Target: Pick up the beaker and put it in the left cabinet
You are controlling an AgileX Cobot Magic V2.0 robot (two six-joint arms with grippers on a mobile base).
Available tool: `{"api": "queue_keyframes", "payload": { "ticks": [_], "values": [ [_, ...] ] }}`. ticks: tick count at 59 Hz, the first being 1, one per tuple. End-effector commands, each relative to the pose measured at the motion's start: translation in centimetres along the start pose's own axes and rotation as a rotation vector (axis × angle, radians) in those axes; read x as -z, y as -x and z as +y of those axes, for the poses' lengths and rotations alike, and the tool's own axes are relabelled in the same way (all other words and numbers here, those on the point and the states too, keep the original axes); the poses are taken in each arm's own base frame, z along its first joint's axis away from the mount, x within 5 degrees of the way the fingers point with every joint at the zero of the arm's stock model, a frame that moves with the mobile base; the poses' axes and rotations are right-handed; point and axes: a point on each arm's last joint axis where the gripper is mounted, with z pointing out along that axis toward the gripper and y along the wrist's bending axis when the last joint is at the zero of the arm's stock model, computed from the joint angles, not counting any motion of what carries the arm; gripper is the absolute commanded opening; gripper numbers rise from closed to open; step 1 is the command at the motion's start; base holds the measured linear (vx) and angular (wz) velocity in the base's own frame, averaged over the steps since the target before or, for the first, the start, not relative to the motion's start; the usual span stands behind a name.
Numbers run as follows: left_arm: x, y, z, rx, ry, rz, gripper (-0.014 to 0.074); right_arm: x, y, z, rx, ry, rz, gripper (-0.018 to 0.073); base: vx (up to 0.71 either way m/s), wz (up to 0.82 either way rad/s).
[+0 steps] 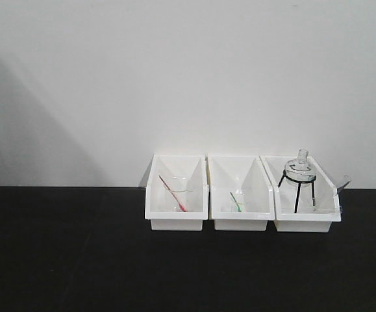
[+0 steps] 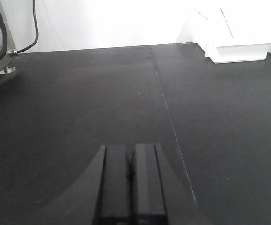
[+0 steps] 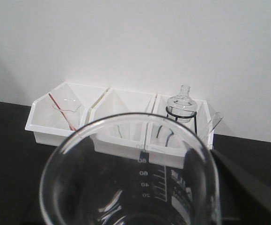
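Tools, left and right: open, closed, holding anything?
Left tool: closed, empty.
Right tool: cannot be told; the beaker fills its camera's view and hides it.

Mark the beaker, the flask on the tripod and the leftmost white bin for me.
beaker (image 3: 147, 174), right wrist view, printed scale on its wall.
flask (image 1: 300, 174), front view, glass belly.
leftmost white bin (image 1: 175, 224), front view, front wall.

Three bins (image 1: 239, 224); one flask (image 1: 300, 170); two rods (image 1: 173, 194); one large beaker (image 3: 130, 185).
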Motion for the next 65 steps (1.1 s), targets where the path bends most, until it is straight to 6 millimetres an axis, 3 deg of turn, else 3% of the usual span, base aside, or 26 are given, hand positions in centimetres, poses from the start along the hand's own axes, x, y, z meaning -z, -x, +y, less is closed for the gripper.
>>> {"api": "queue_keyframes", "payload": {
  "ticks": [1,65],
  "values": [
    [0.31,1.29,-0.12,0.005,-0.014,-0.108,0.0004,0.14,1.24,0.13,0.01,0.021,-0.049,-0.0002,0.0,0.0],
    [0.31,1.29,-0.12,0.005,-0.014,-0.108,0.0004,0.09,1.21,0.13,0.01,0.021,-0.047,-0.0002,-0.06,0.05]
  ]
}}
